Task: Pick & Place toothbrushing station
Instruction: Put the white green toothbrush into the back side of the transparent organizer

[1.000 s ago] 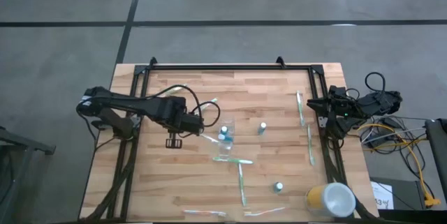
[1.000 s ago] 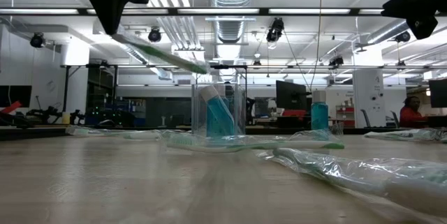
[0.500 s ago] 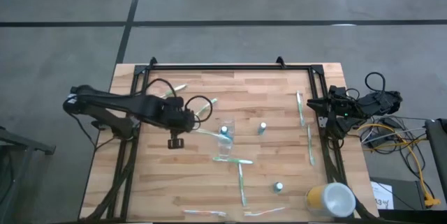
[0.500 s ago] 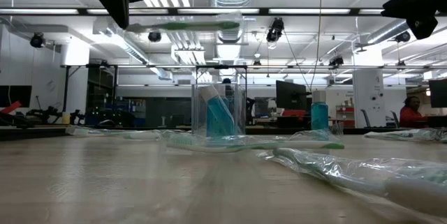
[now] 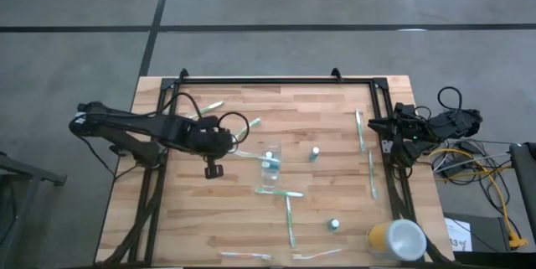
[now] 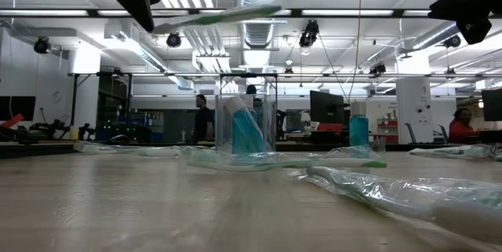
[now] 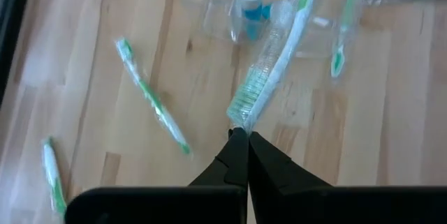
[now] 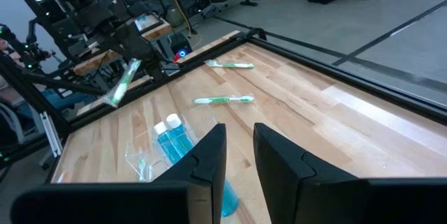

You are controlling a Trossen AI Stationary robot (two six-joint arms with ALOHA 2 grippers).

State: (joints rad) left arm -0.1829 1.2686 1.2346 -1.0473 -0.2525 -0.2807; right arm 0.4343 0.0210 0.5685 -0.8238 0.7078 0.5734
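While pinched in left jaws point(image 7: 241, 135), toothbrush point(image 7: 274, 67) juts over cup point(image 7: 234, 16)

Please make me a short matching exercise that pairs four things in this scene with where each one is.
Things:
1. left gripper
2. clear cup
3. yellow cup
4. right gripper

Places:
A. at the table's right edge, holding nothing
B. near the table's front right corner
C. mid-table, with a tube standing inside it
D. raised beside the clear cup, shut on a wrapped toothbrush

Pairs: 1-D, 2-C, 3-B, 4-A
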